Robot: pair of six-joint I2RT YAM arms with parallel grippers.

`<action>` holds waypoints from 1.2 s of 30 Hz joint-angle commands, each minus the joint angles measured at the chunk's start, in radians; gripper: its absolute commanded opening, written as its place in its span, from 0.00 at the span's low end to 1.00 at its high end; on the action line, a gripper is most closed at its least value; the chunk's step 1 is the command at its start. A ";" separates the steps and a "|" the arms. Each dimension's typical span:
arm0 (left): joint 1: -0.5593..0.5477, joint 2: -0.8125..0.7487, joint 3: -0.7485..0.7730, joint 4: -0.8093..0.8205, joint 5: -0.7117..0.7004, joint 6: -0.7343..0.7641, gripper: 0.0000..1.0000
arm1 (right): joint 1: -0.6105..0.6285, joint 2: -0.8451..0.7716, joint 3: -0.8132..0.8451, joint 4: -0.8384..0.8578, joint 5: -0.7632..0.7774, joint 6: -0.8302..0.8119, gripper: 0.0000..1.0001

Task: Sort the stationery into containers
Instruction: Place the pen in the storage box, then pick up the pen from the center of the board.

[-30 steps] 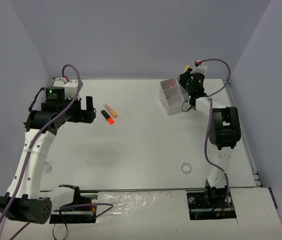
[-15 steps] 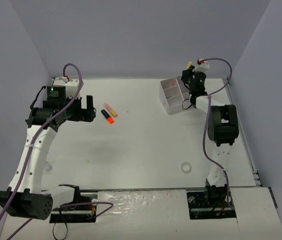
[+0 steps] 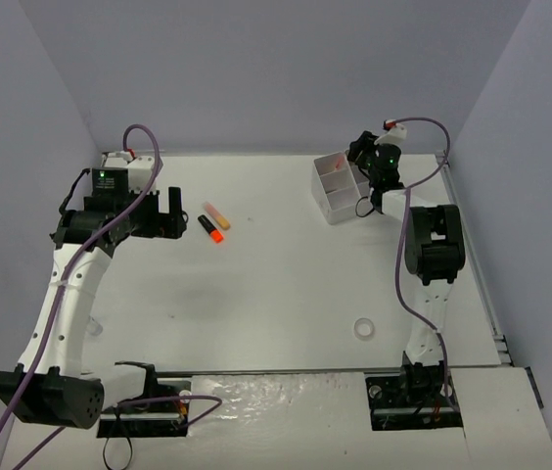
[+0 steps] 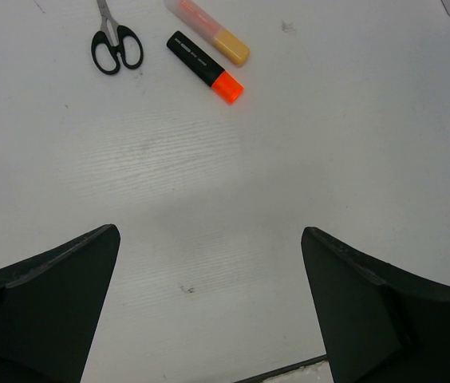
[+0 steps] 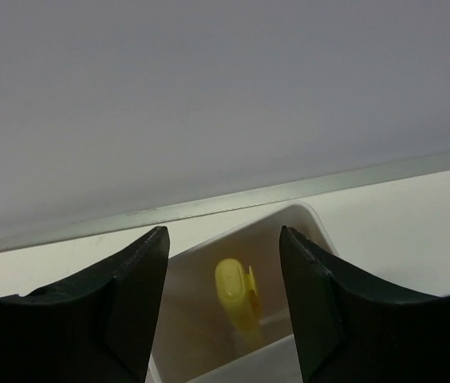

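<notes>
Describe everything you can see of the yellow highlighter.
The yellow highlighter, seen only from the right wrist, is stubby glossy plastic with a rounded top end and a side clip. It stands slightly tilted inside a compartment of the white box, its lower part hidden. The right gripper above is open and not touching it.

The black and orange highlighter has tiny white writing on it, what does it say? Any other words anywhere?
Black and orange highlighter: white print on the black barrel, too small to read.
Peach highlighter: faint marks, too blurred to read.
Scissors and yellow highlighter: no writing visible.
Nothing readable anywhere else.
</notes>
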 commanded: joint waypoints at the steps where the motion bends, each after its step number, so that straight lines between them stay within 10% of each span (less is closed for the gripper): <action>1: 0.007 -0.013 0.024 0.020 0.001 0.018 0.97 | -0.005 -0.098 0.012 0.045 -0.010 -0.025 0.59; 22: 0.010 0.075 0.074 -0.118 -0.076 0.065 0.95 | 0.059 -0.398 0.104 -0.430 -0.107 -0.058 0.65; 25: -0.009 0.200 0.137 -0.085 0.018 0.063 0.84 | 0.134 -0.463 0.063 -0.460 -0.083 -0.075 0.65; 32: -0.132 0.438 0.278 0.006 -0.112 0.560 0.87 | 0.231 -0.540 -0.011 -0.508 -0.159 -0.085 0.65; 36: -0.116 0.646 0.442 -0.023 -0.164 0.374 0.89 | 0.264 -0.582 -0.059 -0.539 -0.127 -0.086 0.64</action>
